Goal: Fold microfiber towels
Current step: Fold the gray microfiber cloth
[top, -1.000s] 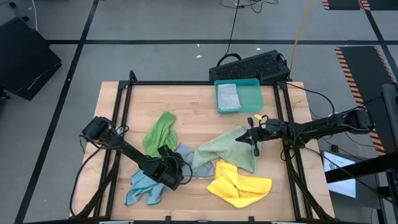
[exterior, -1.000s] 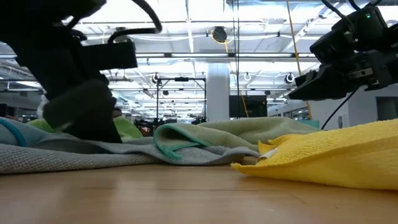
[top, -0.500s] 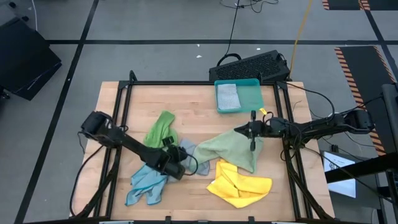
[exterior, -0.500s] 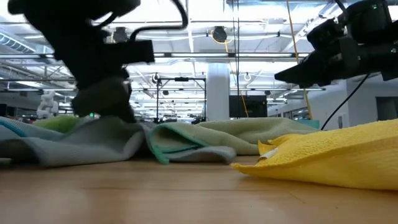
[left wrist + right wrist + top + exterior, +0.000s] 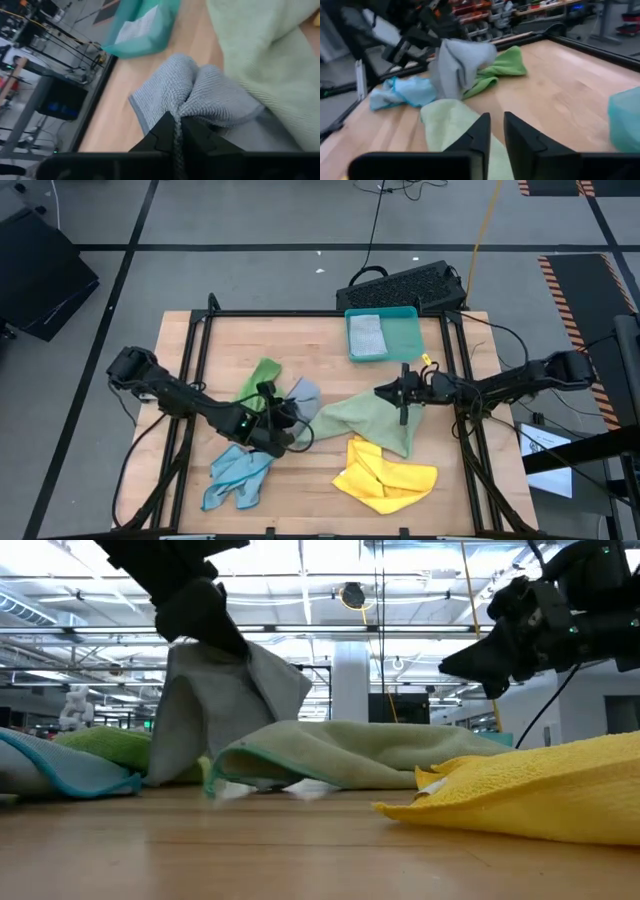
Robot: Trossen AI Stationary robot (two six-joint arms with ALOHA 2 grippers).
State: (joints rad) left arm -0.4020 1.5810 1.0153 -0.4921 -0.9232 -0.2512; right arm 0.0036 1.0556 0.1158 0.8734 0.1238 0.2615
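Left tool [image 5: 285,423]: fingers pressed together, pinching the soft grey microfibre towel [image 5: 301,397] and holding it raised off the wooden desk [image 5: 320,345], between the bright green towel [image 5: 256,382] and the pale green towel [image 5: 372,420]. Light blue towel [image 5: 235,475] lies near the front edge. Right tool [image 5: 403,397]: above the pale green towel's edge, fingers narrowly parted, holding nothing visible. Yellow towel [image 5: 388,478] lies just beside.
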